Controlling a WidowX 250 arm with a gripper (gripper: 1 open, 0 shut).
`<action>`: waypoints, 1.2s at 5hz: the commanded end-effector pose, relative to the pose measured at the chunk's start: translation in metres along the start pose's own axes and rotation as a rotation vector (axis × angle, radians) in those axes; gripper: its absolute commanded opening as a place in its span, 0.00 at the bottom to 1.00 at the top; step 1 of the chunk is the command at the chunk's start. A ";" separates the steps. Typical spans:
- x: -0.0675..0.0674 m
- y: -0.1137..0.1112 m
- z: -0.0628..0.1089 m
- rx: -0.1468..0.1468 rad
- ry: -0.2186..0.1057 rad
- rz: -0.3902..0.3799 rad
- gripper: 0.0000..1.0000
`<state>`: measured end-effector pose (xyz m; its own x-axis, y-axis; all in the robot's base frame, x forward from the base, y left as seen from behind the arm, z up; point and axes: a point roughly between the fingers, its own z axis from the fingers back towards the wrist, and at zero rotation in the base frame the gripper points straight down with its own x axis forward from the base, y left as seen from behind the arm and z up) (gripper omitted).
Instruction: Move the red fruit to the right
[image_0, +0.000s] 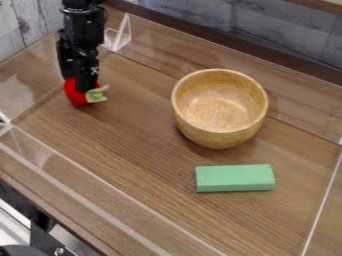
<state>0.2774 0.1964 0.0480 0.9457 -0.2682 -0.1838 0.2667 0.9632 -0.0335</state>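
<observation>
The red strawberry (79, 92) lies on the brown wood table (150, 150), over near its left edge in the view. Its green leafy cap (96, 94) points toward the bowl. The black gripper (78, 76) is right over the strawberry, reaching down to it from above. The tips are down at the top of the fruit. They look very close to it, but it is too dark and small there to tell if the fingers are apart, together, or squeezing the fruit.

The round wood bowl (221, 108) sits well apart from the strawberry, on the right side of the view. It is upright, and its light tan inside shows. Below the bowl in the view, near it but not touching, a green block (234, 178) lies flat. It is a long box shape. The strawberry is much smaller than the bowl. In the bottom left corner of the view, there are black things beside the table, too dark to name.
</observation>
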 end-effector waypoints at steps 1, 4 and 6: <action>0.005 0.014 0.021 0.031 -0.041 0.080 0.00; -0.004 0.023 0.035 0.001 -0.063 0.248 0.00; 0.002 0.019 0.049 -0.008 -0.082 0.332 0.00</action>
<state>0.2848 0.2097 0.0726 0.9832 0.0658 -0.1701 -0.0735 0.9965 -0.0390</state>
